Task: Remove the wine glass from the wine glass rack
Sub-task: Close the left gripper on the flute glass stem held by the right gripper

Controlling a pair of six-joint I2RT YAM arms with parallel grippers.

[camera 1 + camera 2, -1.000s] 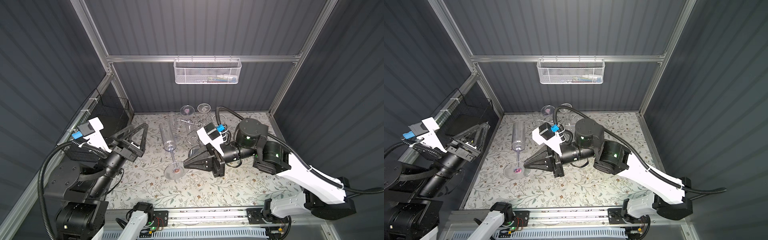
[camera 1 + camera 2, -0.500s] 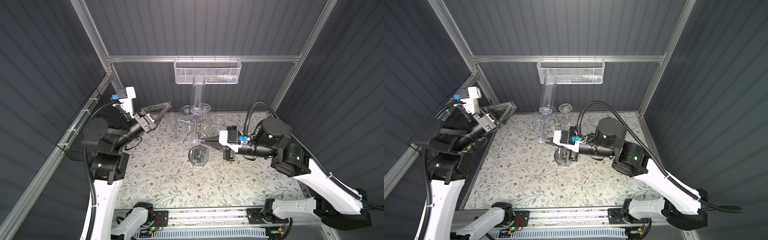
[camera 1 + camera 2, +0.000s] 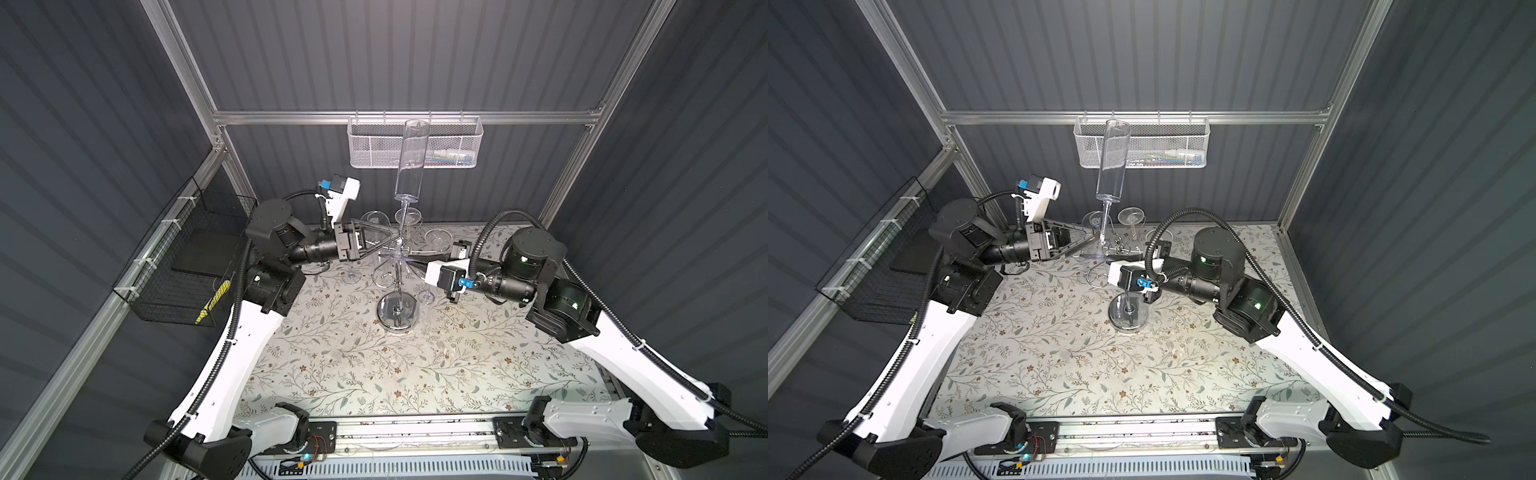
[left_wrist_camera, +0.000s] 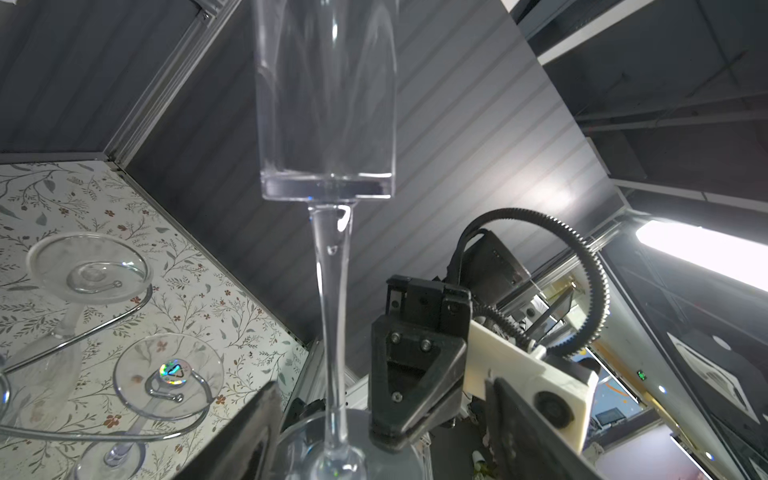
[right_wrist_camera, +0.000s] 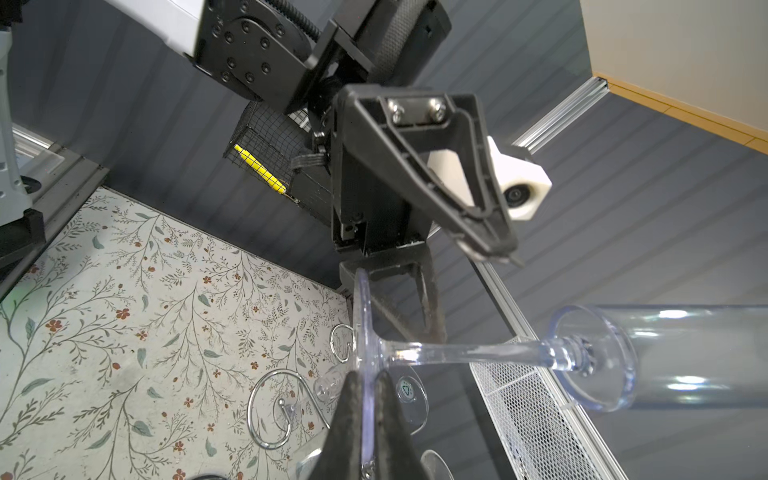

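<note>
In both top views, the right pincer [image 3: 413,261] is pinching the wine glass [image 3: 1113,162] by its foot, upright over the wine glass rack [image 3: 397,318]. The left pincer [image 3: 386,240] is hanging spread around the stem. In the left wrist view, the stem is standing between parted fingers [image 4: 249,436]. In the right wrist view, fingers [image 5: 345,424] are squeezing the foot.

The glass [image 3: 409,162], a clear flute with a tall straight bowl, stands upright in the air over the rack [image 3: 388,316], its foot pinched in the right hand [image 5: 365,399]. The chrome scroll-armed rack stands upright mid-counter [image 3: 374,374], toward the far side.
</note>
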